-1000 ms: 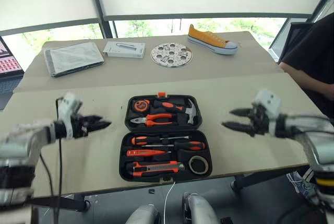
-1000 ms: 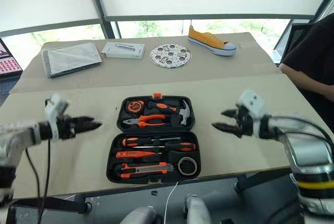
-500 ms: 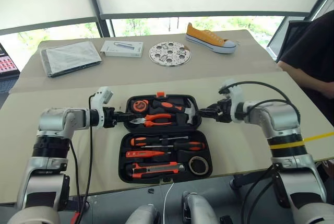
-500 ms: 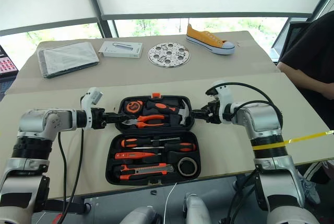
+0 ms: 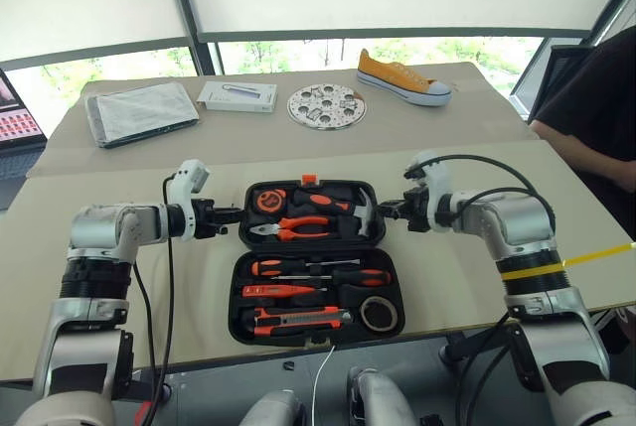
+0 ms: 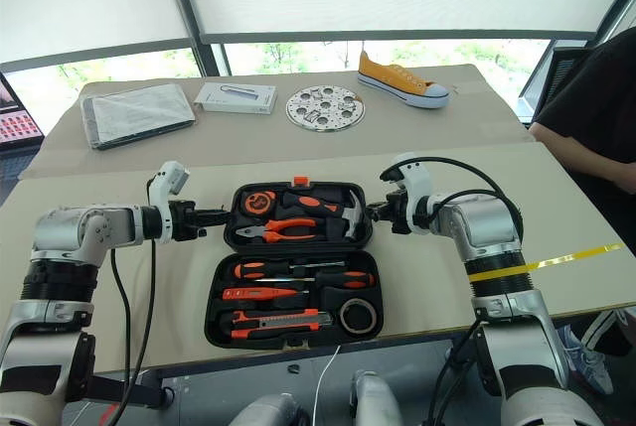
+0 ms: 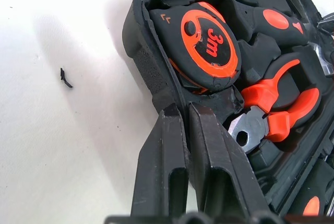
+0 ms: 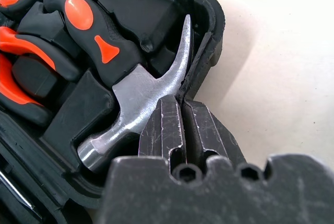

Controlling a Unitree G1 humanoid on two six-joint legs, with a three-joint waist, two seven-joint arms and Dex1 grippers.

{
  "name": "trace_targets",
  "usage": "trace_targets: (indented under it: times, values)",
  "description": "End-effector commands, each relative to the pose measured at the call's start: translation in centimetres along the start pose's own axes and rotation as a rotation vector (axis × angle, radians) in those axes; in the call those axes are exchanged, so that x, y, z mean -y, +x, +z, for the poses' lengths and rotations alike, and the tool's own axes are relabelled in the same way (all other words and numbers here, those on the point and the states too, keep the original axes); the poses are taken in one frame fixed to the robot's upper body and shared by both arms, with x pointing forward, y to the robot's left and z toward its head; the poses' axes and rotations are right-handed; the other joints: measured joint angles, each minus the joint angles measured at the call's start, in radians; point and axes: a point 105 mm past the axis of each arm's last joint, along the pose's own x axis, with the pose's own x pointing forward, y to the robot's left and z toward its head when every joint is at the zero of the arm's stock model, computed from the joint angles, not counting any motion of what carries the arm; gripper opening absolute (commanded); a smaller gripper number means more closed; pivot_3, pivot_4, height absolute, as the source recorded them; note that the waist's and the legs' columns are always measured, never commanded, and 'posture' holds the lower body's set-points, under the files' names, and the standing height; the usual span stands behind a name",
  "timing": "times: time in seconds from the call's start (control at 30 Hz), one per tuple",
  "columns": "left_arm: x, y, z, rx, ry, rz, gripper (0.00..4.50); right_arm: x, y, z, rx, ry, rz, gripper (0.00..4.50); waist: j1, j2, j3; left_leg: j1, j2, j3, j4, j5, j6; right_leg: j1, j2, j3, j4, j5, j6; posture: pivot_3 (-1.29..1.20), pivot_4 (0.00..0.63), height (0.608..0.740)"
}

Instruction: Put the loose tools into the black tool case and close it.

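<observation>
1. Case position: black tool case (image 5: 316, 262) lies open on the counter (image 5: 477, 178), its far half between both claws.
2. Left claw (image 7: 180, 125): fingers pressed together, tips against the case's left rim beside the tape measure (image 7: 201, 46).
3. Right claw (image 8: 181, 114): fingers pressed together, tips at the right rim by the hammer (image 8: 135, 96).

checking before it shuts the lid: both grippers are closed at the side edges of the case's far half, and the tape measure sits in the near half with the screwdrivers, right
Not quite. The tape measure sits in the far half of the black tool case, beside the pliers and hammer, as the left eye view shows. The left gripper and right gripper are shut at that half's side edges.
</observation>
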Motion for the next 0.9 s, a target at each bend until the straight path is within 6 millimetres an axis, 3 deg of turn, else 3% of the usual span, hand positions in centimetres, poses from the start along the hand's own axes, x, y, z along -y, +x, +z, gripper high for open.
trace_targets:
  times: [0.03, 0.13, 0.27, 0.47, 0.6, 0.77, 0.8, 0.87, 0.9]
  values:
    - [1.4, 0.0, 2.9, 0.168, 0.161, -0.011, 0.0, -0.1, -1.5, 6.0, 0.22, -0.214, -0.09, 0.05, 0.001, 0.0, 0.0, 0.0, 0.0, 0.0, 0.0, 0.0, 0.0, 0.0, 0.0, 0.0, 0.0, 0.0, 0.0, 0.0, 0.15, 0.737]
    - [2.0, -1.2, 5.6, 0.333, 0.319, 0.035, 0.0, -0.1, -2.7, 9.3, 0.369, -0.271, -0.158, 0.05, 0.005, 0.0, 0.0, -0.002, -0.001, 0.0, 0.001, -0.002, -0.003, -0.001, 0.0, 0.0, 0.0, 0.0, 0.001, 0.0, 0.15, 0.737]
    - [2.7, -2.6, 7.1, 0.453, 0.468, 0.08, 0.0, -0.9, -3.7, 10.3, 0.462, -0.459, -0.201, 0.05, 0.002, 0.0, 0.001, -0.01, 0.0, 0.002, 0.001, 0.0, -0.001, -0.013, 0.0, -0.001, 0.001, 0.002, -0.001, 0.0, 0.15, 0.737]
    - [3.2, -2.3, 4.4, 0.423, 0.652, 0.108, 0.0, -1.9, -3.2, 6.6, 0.444, -0.639, -0.186, 0.05, -0.016, 0.0, 0.001, -0.012, -0.002, 0.002, 0.001, -0.001, -0.003, -0.014, 0.0, -0.006, 0.001, 0.002, -0.002, 0.0, 0.15, 0.737]
    - [2.7, -1.9, 2.1, 0.405, 0.657, 0.15, 0.0, -1.9, -2.5, 2.4, 0.376, -0.691, -0.18, 0.05, -0.014, 0.0, -0.001, -0.006, -0.002, 0.005, -0.001, -0.001, -0.003, -0.011, 0.0, -0.005, -0.001, 0.002, -0.001, 0.0, 0.15, 0.737]
    - [2.7, -3.1, 0.0, 0.415, 0.642, 0.212, 0.0, -2.4, -4.4, -0.5, 0.367, -0.71, -0.156, 0.05, -0.006, 0.002, -0.003, 0.014, 0.002, 0.004, -0.014, -0.005, -0.011, 0.007, 0.001, 0.001, -0.005, 0.0, -0.002, 0.0, 0.15, 0.737]
    - [2.8, -3.4, -0.4, 0.411, 0.637, 0.216, 0.0, -2.7, -4.9, -0.8, 0.366, -0.712, -0.142, 0.73, -0.006, 0.002, -0.003, 0.013, 0.003, 0.004, -0.015, -0.006, -0.011, 0.008, 0.001, 0.002, -0.007, 0.0, -0.001, 0.0, 0.15, 0.737]
    - [3.0, -4.0, -0.9, 0.405, 0.627, 0.225, 0.0, -3.0, -5.7, -1.2, 0.357, -0.711, -0.121, 1.34, -0.007, 0.002, -0.003, 0.014, 0.004, 0.004, -0.015, -0.005, -0.01, 0.007, 0.003, 0.003, -0.007, 0.0, -0.001, 0.0, 0.15, 0.737]
    - [3.2, -5.0, -1.1, 0.405, 0.602, 0.226, 0.34, -3.2, -6.8, -1.4, 0.352, -0.704, -0.099, 1.7, -0.009, 0.002, -0.003, 0.013, 0.004, 0.004, -0.015, -0.005, -0.009, 0.006, 0.003, 0.004, -0.007, 0.0, -0.001, 0.0, 0.15, 0.737]
